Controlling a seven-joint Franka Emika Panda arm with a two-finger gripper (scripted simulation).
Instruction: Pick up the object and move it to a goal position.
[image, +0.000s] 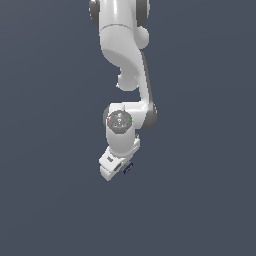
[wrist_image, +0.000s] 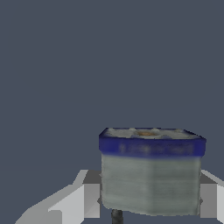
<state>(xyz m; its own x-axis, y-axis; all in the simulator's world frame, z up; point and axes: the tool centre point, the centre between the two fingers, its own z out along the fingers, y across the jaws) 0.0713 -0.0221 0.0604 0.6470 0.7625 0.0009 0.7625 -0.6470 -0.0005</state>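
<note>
**A:** What does the exterior view show?

**B:** A white Franka arm (image: 122, 60) reaches down from the top edge against a plain dark slate-grey ground (image: 50, 200). Its wrist bends near the middle of the picture, and the white gripper (image: 114, 167) hangs below it, tilted toward the exterior view's left.

**A:** Where is the object?

**B:** In that view it is a tiny dark block with blue edges (image: 127, 169), right against the gripper's lower end, on the side toward the exterior view's right. It is far smaller than the gripper.

**A:** And the wrist view?

**B:** There the block fills much of the frame. It looks like a small tub: pale grey-olive sides, a deep blue band round the rim (wrist_image: 152, 148), and a light top with a small orange mark. One white fingertip (wrist_image: 72, 203) sits beside it on one side, and part of the other finger (wrist_image: 210, 199) shows at the opposite side.

**A:** Is the gripper holding it?

**B:** The fingers bracket the block closely, one on each side, set about as wide apart as the block itself. Both appear to touch its sides, so the block looks gripped between them.

**A:** Anything else in view?

**B:** Only the flat grey ground behind.
</note>
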